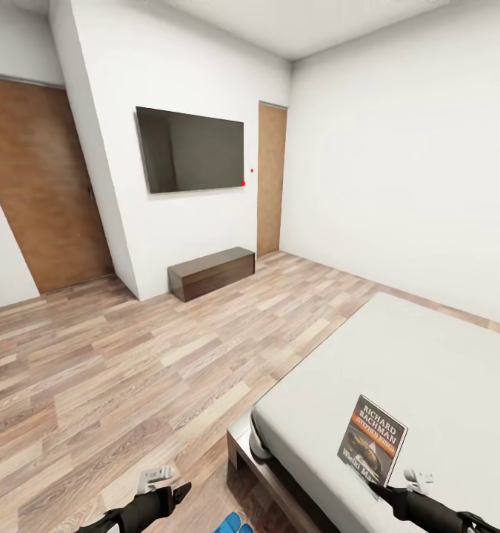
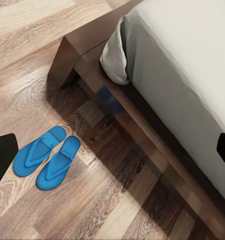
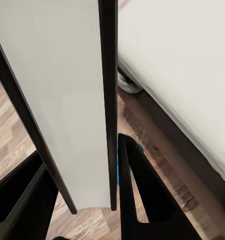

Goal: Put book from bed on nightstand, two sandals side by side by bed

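The book [image 1: 372,440] is held at its lower edge by the right gripper [image 1: 387,490], above the near part of the mattress. Its cover faces the head camera: dark, with an orange band and white "Richard Bachman" lettering. In the right wrist view the book [image 3: 67,100] runs edge-on between the two dark fingers [image 3: 142,200], which are closed against it.

The bed [image 1: 427,370] occupies the lower right of the head view: grey-beige mattress on a dark wood frame, with one frame corner [image 2: 67,50] resting on the plank floor [image 1: 131,370].

The two sandals [image 2: 47,157] lie on the floor beside that corner, parallel and close together with a small gap between them, bright blue. Their tips [image 1: 235,527] show at the lower edge of the head view.

The left gripper [image 1: 164,488] hangs over the floor near the sandals; it holds nothing, and how far it is open cannot be told.

Against the far wall stands a long low dark cabinet [image 1: 211,272] under a wall-mounted television [image 1: 190,149]. A tan door [image 1: 271,178] is to the right of it.
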You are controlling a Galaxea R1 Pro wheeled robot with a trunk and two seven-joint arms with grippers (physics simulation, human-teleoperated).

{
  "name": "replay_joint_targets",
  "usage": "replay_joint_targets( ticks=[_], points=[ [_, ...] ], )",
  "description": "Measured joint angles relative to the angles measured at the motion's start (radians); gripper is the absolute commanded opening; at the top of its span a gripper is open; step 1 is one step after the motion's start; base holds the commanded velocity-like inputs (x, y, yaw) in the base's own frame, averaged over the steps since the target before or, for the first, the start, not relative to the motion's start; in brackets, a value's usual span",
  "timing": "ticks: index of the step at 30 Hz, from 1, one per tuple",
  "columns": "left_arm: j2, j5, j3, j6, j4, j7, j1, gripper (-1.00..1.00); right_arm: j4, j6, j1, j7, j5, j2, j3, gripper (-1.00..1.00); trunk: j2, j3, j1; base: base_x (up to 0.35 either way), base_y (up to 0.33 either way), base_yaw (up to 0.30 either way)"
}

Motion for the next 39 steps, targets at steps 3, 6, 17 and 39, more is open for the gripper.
replay_joint_targets(
  ticks=[3,6,17,39],
  points=[
    [0.000,0.000,0.000,0.000,0.000,0.000,0.000,1.00,0.000,0.000,0.000,0.000,0.000,0.000,0.000,-1.00,0.000,0.005,0.000,0.000,0.000,0.000],
    [-0.001,0.000,0.000,0.000,0.000,0.000,0.000,1.00,0.000,0.000,0.000,0.000,0.000,0.000,0.000,-1.00,0.000,0.010,0.000,0.000,0.000,0.000],
    [-0.001,0.000,0.000,0.000,0.001,0.000,0.000,1.00,0.001,0.000,-0.001,-0.001,0.000,0.000,0.000,-1.00,0.000,0.027,0.000,0.000,0.000,0.000],
    [0.000,0.000,0.000,0.000,0.000,0.000,0.000,1.00,0.002,0.000,0.000,-0.002,0.002,0.001,0.002,-1.00,0.000,0.030,0.000,0.000,0.000,0.175]
  ],
)
